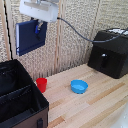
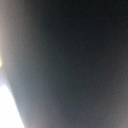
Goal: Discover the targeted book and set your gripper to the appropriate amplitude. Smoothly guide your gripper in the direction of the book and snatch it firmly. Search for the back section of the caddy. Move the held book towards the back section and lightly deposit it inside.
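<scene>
In the exterior view my white gripper [image 1: 37, 25] hangs high at the upper left, shut on the dark navy book [image 1: 30, 37], which hangs upright in the air with its pale edge at the side. The black caddy [image 1: 27, 107] stands below at the lower left, with an inner divider across it. Its back section [image 1: 12, 75] lies beyond the divider, below the book and slightly toward the exterior view's left. The wrist view shows only a dark blurred surface [image 2: 70, 60] filling the picture, most likely the book's cover close up.
A red cup [image 1: 41, 84] stands on the wooden table [image 1: 95, 105] right beside the caddy. A blue bowl [image 1: 79, 86] sits mid-table. A glossy black appliance box [image 1: 110, 52] stands at the back right. A wicker screen backs the scene.
</scene>
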Controlling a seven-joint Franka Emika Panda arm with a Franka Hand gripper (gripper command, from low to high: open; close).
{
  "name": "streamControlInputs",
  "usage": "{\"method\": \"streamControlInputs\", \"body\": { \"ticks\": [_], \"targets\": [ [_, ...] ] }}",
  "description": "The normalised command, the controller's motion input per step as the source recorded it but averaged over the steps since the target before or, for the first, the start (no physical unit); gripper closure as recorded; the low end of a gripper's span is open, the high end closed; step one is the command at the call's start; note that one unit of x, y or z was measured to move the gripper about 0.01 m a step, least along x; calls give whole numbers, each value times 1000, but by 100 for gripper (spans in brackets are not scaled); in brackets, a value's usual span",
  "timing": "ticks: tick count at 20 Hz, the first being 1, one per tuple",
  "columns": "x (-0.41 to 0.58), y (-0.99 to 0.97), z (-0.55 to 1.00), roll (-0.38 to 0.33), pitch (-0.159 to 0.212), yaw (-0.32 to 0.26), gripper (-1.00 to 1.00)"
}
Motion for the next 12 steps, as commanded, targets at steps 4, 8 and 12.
{"method": "streamControlInputs", "body": {
  "ticks": [4, 8, 12],
  "targets": [
    [156, 846, 164, 27, 56, -67, 100],
    [139, 874, 229, 0, 16, -73, 100],
    [139, 874, 238, 0, 14, -74, 100]
  ]
}}
